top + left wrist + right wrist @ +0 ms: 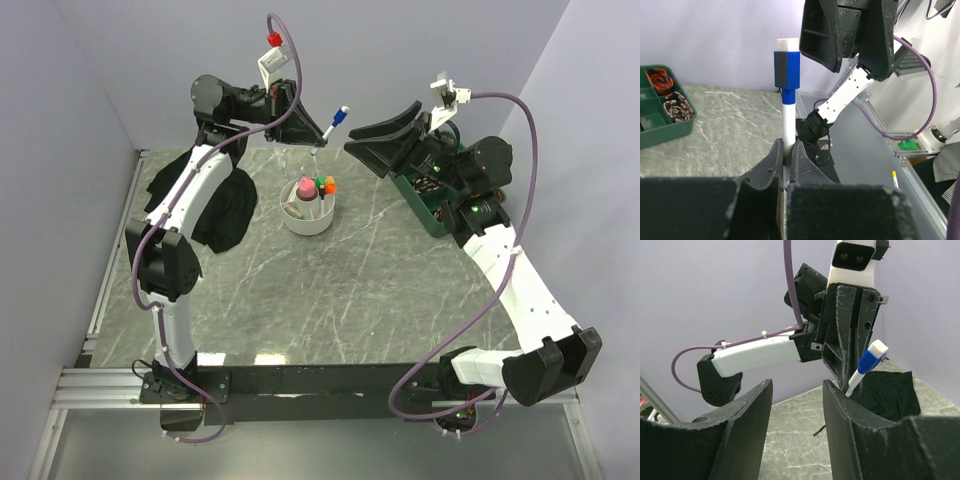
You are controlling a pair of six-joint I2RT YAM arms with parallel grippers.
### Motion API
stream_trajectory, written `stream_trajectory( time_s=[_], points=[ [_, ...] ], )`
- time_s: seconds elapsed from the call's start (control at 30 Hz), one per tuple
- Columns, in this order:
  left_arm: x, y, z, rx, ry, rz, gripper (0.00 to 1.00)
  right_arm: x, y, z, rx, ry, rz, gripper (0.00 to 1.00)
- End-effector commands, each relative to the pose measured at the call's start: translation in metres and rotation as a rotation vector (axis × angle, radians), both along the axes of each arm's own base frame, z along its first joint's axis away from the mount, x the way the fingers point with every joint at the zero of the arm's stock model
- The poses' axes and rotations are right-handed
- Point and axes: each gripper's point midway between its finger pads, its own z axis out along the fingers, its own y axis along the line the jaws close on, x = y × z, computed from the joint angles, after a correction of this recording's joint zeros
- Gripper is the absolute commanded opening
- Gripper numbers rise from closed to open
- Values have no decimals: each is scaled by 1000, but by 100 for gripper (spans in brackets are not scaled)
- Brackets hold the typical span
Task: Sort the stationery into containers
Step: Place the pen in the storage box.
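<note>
Closest in, the left gripper (788,150) pinches a white pen (788,117) with a blue cap, upright between its fingers, in the air over the grey marbled table (350,290). Lilac walls (400,60) close the corner. The right gripper (797,387) faces it, jaws parted on nothing. Only overhead does the white bowl (308,226), holding highlighters (324,184), show. The green tray (667,127) is cut off by the frame, and its contents are hard to make out.

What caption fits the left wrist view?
Left gripper clamps a blue-capped white pen, the right gripper open beyond it.
</note>
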Motion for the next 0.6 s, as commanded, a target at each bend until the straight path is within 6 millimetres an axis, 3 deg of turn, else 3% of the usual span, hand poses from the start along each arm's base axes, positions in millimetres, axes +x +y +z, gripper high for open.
stream_trajectory(
  time_s=[0.0,0.17,0.57],
  points=[
    [-29,11,11,41,-95,-70,1,9,1,9,27,-37,-30,54],
    [-39,8,13,37,-96,-85,1,31,6,5,35,-7,-62,59],
    [-40,5,12,37,-80,-86,1,35,16,14,47,-50,-44,58]
  ],
)
